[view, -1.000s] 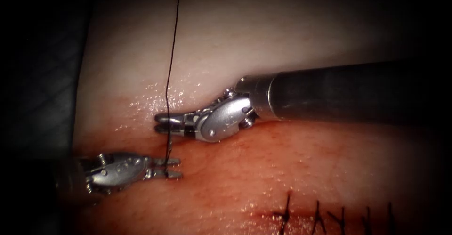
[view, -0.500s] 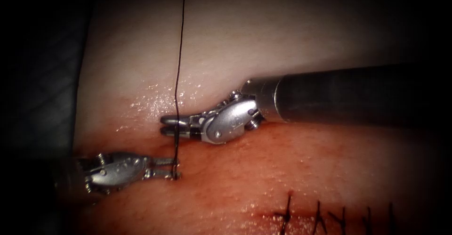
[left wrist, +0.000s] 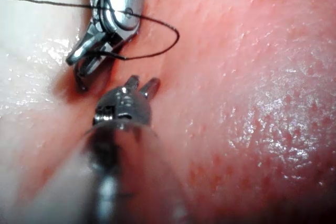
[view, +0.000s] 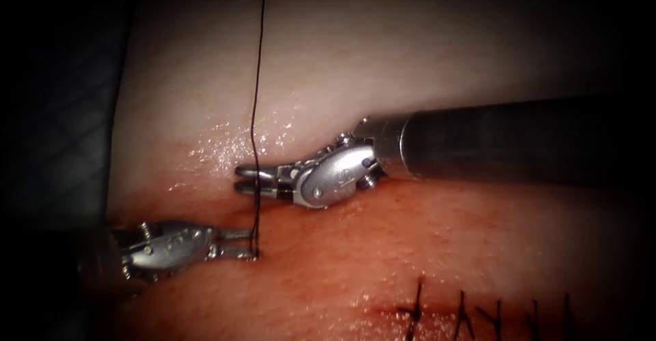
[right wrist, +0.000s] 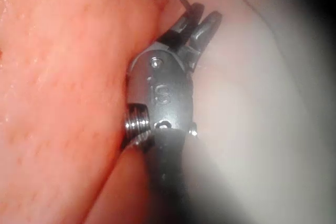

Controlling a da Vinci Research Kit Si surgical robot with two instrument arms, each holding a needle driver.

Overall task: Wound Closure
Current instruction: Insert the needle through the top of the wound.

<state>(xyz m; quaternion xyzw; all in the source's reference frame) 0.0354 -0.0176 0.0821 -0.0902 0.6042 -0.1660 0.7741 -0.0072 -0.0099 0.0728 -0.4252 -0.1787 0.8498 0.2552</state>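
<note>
Right end effector (view: 247, 180) shifted right; thread (view: 255, 108) straighter.

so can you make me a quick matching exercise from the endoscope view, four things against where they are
Things:
1. left gripper
2. right gripper
3. thread
4. stitches

Places:
A. dark line from the top edge down past both grippers
B. row crossing the cut, lower right
C. lower left, jaws apart, tips at the thread's lower end
D. centre, on the dark shaft from the right, thread crossing its jaws

Pairs: 1-C, 2-D, 3-A, 4-B
</note>
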